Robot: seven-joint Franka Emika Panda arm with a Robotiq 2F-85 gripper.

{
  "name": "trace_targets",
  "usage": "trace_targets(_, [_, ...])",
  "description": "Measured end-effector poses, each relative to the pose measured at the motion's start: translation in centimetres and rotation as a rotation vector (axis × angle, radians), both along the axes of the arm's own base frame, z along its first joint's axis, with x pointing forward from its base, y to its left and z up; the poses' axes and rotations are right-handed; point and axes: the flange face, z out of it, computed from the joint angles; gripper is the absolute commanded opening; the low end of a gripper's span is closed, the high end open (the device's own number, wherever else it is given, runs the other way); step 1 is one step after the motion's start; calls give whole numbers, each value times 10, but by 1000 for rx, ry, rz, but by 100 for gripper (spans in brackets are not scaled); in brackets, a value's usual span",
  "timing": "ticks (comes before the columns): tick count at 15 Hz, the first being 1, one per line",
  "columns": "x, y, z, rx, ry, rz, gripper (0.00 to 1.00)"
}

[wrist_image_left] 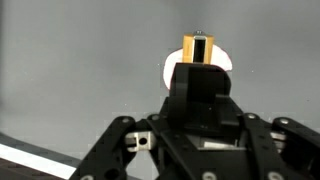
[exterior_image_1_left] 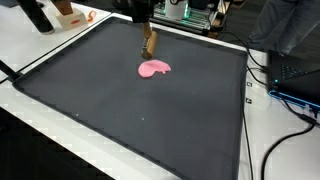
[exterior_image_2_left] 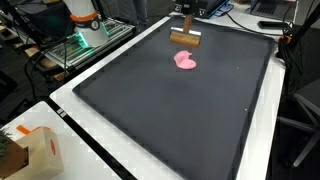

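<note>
Wood is what you have in the hand (exterior_image_1_left: 148,36): its fingers are closed on a small wooden roller (exterior_image_2_left: 185,38), which hangs below it at the far side of the dark mat (exterior_image_1_left: 120,110). In both exterior views the roller's lower edge sits above the mat. The wrist view looks straight down past the hand and shows the roller's end (wrist_image_left: 198,48) over a washed-out pale disc (wrist_image_left: 170,68). That disc is probably the pink piece.

The pink piece (exterior_image_2_left: 186,60) lies flat on the mat, beneath the raised roller. The two are apart, and nothing rests on it.

My judgement is that you have the grasp done, with the roller secure and carried over the mat. What is not done is any contact between the roller and the pink piece, and the roller has not been set down. A separate white table (exterior_image_1_left: 40,48) nearby carries a cardboard box (exterior_image_2_left: 40,150), well apart from your work.
</note>
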Motion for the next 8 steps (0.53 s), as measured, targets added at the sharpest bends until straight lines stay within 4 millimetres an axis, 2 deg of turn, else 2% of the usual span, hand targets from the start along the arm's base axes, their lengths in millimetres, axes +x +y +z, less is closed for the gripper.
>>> trace_targets(3, [-9,22,7,-16,3,31,50])
trace_targets(8, [-10,21,8,-18,2,29,50])
